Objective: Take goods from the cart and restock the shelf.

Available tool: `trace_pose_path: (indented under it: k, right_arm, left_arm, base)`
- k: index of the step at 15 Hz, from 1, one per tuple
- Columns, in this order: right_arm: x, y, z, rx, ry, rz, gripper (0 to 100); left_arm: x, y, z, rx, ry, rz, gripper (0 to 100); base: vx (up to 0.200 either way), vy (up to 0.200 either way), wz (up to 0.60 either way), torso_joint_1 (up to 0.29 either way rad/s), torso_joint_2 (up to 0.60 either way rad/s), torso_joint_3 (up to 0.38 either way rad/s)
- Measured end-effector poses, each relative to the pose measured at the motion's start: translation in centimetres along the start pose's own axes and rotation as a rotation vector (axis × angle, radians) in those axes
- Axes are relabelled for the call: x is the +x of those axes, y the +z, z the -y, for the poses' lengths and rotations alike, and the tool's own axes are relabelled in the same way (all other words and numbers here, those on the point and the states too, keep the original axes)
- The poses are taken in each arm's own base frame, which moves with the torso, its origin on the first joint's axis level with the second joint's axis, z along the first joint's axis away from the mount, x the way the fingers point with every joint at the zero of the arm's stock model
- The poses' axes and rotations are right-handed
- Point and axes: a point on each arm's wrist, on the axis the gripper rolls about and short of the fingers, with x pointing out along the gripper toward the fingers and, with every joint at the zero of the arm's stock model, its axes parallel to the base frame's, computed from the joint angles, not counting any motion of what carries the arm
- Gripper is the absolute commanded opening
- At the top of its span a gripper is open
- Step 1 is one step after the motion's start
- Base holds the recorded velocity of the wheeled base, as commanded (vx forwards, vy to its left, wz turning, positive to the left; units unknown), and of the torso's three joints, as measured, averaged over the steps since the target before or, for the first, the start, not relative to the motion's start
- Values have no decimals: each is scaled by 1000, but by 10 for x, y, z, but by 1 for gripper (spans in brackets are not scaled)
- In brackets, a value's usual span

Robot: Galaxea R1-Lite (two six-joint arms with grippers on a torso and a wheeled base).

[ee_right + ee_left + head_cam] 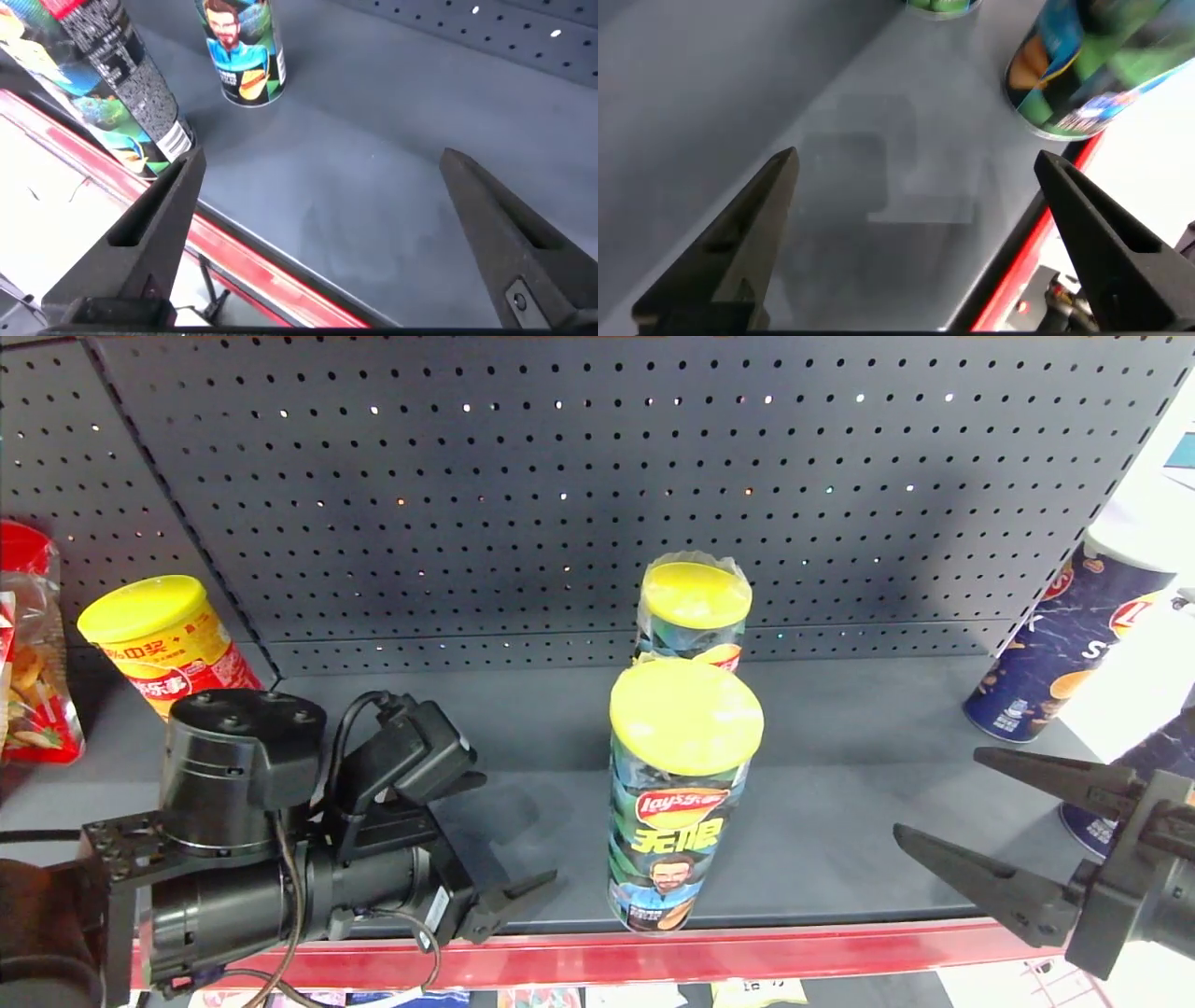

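Between the empty, wide-open left tool [518, 831] and right tool [936, 793] stands a green can [677, 803] on the shelf [840, 756].

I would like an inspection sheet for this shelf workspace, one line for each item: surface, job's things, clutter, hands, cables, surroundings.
Surface: dark grey shelf board with a red front edge; no spill seen.
Job's things: two yellow-lidded cans stand upright mid-shelf, the front can near the edge and the back can behind it, by the back panel.
Clutter: nothing seen.
Hands: left hand open and empty, left of the front can; right hand open and empty, on its right.
Cables: black cables loop along the left arm, apart from the cans.
Surroundings: perforated back panel; yellow-and-red can and snack bag at left; blue can at right.
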Motion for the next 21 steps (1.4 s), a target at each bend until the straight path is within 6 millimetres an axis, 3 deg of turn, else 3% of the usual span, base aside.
trace_pose_path:
  k: [8, 21]
  right_arm:
    - [-2, 4, 2, 3, -15, 20, 100]
    - [-1, 6, 4, 6, -30, 20, 100]
  left_arm:
    - [19, -5, 8, 62, -55, -44, 100]
    - [46, 2, 11, 76, -93, -50, 100]
  base:
    - [0, 0, 0, 0, 0, 0]
    - [0, 0, 0, 0, 0, 0]
